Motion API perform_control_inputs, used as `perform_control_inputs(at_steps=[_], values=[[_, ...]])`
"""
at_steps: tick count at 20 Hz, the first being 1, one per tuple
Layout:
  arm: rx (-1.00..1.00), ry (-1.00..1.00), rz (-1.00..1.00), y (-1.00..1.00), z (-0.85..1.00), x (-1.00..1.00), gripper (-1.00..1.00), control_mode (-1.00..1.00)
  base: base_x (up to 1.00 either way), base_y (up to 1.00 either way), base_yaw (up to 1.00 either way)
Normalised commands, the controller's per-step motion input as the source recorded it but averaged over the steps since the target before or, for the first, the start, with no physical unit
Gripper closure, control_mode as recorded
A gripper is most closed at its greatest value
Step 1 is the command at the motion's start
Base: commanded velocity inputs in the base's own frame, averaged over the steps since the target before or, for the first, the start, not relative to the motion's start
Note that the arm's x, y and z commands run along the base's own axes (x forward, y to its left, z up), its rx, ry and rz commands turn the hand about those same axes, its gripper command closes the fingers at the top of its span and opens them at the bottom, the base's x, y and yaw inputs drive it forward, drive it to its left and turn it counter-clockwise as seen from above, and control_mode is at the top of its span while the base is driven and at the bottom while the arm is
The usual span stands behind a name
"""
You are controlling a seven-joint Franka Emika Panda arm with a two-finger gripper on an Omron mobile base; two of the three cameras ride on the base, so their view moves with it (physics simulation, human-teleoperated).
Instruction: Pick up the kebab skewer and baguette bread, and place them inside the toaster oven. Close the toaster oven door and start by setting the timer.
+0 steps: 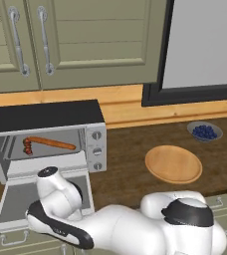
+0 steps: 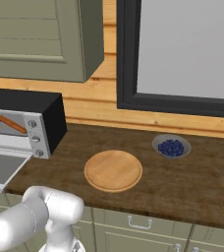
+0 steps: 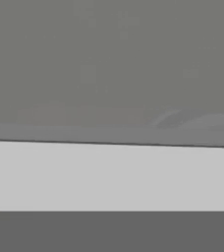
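Toaster oven at nine o'clock of one wooden plate, door dropped open. Inside: one baguette, one skewer touching its left end. Three knobs counted. One blueberry bowl. Finger state: cannot tell.

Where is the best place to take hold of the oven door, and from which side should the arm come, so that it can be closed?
Take the door at its front edge, farthest from the toaster oven. It lies folded down flat, hinged at the oven's base, so come from below that edge and lift up and back.
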Motion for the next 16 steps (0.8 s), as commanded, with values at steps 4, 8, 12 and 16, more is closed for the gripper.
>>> perform_control_inputs(at_steps=[4, 8, 12, 16], values=[[0.01, -0.17, 0.00, -0.02, -0.16, -0.53, -1.00, -1.00, 0.00, 0.00, 0.00], [0.03, -0.07, 0.00, -0.04, -0.11, -0.69, -1.00, -1.00, 0.00, 0.00, 0.00], [0.01, -0.07, -0.02, 0.00, -0.19, -0.03, -1.00, -1.00, 0.00, 0.00, 0.00], [0.00, -0.11, 0.00, -0.03, -0.16, 0.18, -1.00, -1.00, 0.00, 0.00, 0.00]])
